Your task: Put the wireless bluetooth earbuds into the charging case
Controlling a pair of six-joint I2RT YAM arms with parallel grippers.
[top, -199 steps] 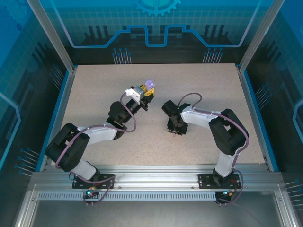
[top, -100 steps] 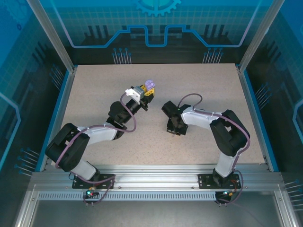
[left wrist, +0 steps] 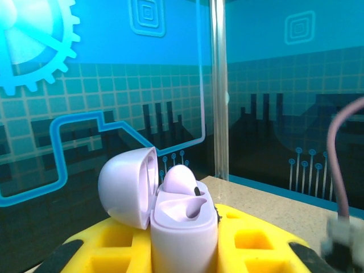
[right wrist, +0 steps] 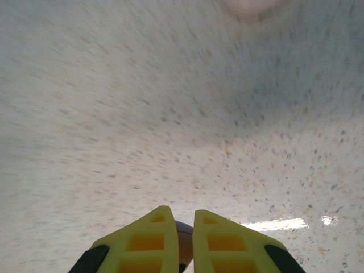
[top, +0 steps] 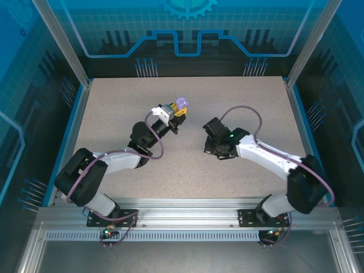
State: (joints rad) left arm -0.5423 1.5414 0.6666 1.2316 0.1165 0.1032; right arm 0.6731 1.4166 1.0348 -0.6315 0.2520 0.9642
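My left gripper is shut on a lilac charging case and holds it upright above the table. The case's lid hangs open to the left. One lilac earbud sits in the far slot, and the near slot is hollow. From above, the case shows past the yellow fingers. My right gripper hovers low over the speckled table, its yellow fingers nearly closed on a small rounded earbud in shadow. In the top view that gripper points down at mid-table.
The speckled beige table is bounded by blue rails and glass walls. A blurred pale shape lies at the top edge of the right wrist view. The two wrists are well over a hand's width apart.
The right arm has swung its elbow out to the right and its wrist has shifted slightly right and up. The left arm with the case has stayed put.
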